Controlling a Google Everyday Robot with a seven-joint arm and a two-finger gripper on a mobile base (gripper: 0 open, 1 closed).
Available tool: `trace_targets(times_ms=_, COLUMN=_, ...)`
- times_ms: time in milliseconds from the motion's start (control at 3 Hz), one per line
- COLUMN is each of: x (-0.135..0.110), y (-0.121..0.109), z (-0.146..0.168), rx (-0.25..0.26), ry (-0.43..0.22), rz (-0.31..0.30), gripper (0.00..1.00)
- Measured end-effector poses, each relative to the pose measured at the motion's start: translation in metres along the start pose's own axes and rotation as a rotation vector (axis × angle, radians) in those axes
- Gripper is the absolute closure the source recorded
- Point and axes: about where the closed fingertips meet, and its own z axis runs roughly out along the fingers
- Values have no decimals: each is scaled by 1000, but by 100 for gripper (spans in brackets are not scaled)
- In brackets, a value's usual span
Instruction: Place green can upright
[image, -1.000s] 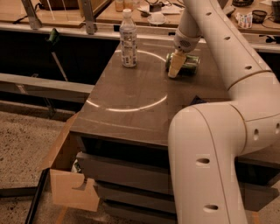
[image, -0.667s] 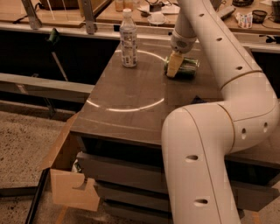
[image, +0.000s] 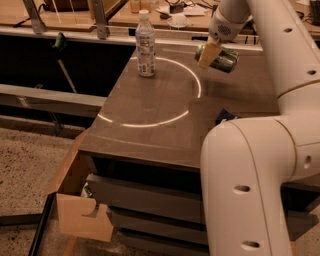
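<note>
1. Camera view, the only one: the gripper (image: 212, 55) is at the far right of the table (image: 150, 102), hanging from the white arm (image: 280, 45) that comes in from above right.
2. Jaws are clamped on the green can (image: 227, 59). One tan finger (image: 208, 53) crosses the can's left end; we can't see the other.
3. Key relation: the can's long axis is roughly horizontal, running right from the jaws and tipped slightly down. One end faces the bottle (image: 145, 45) and the other faces the arm.
4. The can looks clear of the tabletop, with a dark patch on the surface below it. We can confirm the gap.
5. Our judgement: upright needs about a quarter turn at the wrist to get one end facing down, then lower and release.
6. Materials:
   - Can: shiny green metal cylinder. It's slick and will roll if it lands on its side.
   - Bottle: clear plastic, white cap, upright, well apart to the left.
   - Tabletop: flat, dark, matte, with a bright light arc (image: 199, 87) across it.
7. There's an open cardboard box (image: 82, 222) on the floor at lower left, out of play.
</note>
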Motion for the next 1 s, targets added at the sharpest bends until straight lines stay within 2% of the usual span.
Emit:
trace_targets(times_ms=333, x=-10, y=11, z=-51, rx=10, ry=-109, rz=9, gripper=100)
trace_targets(times_ms=667, x=-21, y=23, z=-77, rx=-31, ry=-259, rz=53, gripper=100)
trace_targets(times_ms=1000, x=-27, y=36, z=-107, rx=-66, ry=-427, rz=145, gripper=100)
